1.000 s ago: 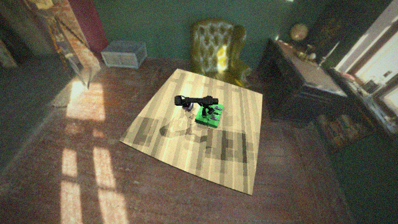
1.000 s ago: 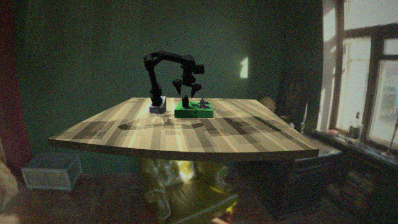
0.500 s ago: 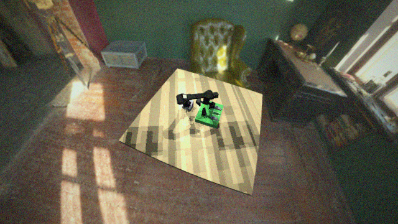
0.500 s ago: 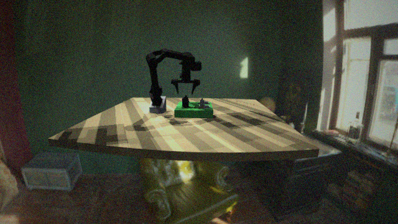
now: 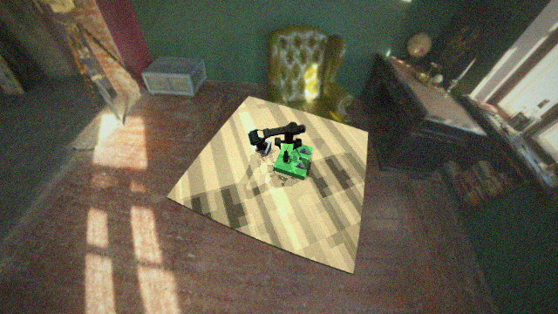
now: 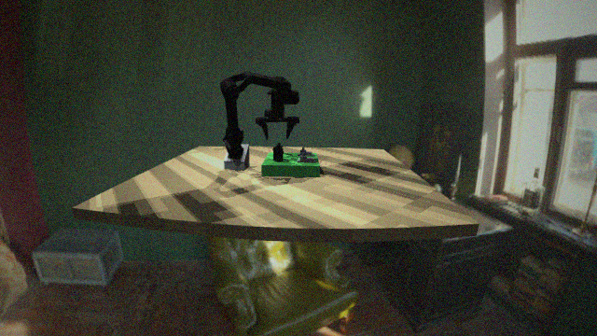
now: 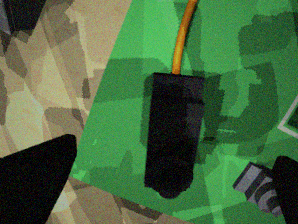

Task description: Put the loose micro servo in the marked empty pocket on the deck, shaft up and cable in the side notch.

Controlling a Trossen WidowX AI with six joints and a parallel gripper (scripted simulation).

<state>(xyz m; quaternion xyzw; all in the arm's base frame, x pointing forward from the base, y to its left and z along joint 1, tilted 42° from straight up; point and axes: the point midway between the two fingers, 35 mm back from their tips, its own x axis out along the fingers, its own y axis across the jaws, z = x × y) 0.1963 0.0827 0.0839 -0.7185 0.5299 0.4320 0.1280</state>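
Note:
The loose micro servo [image 5: 286,156] [image 6: 278,154] [image 7: 174,132] is a black block on the left part of the green deck [image 5: 288,172] [image 6: 290,171] [image 7: 117,82]. It looks tall in the exterior view. Its orange cable [image 7: 184,37] runs off toward the top of the wrist view. Its shaft direction is too dark to tell. My gripper [image 5: 288,143] [image 6: 277,138] [image 7: 177,156] is open and empty above the servo, with one finger out to each side and a gap below the fingertips. In the wrist view, a corner of a white outline [image 7: 281,127] shows at the right edge; the pocket itself is not clearly seen.
Grey parts [image 5: 304,151] [image 6: 306,158] stand on the deck's right side. A grey striped part [image 7: 251,181] lies near the right finger in the wrist view. The arm's base [image 6: 236,161] stands left of the deck on the wooden table [image 5: 279,218] [image 6: 280,205].

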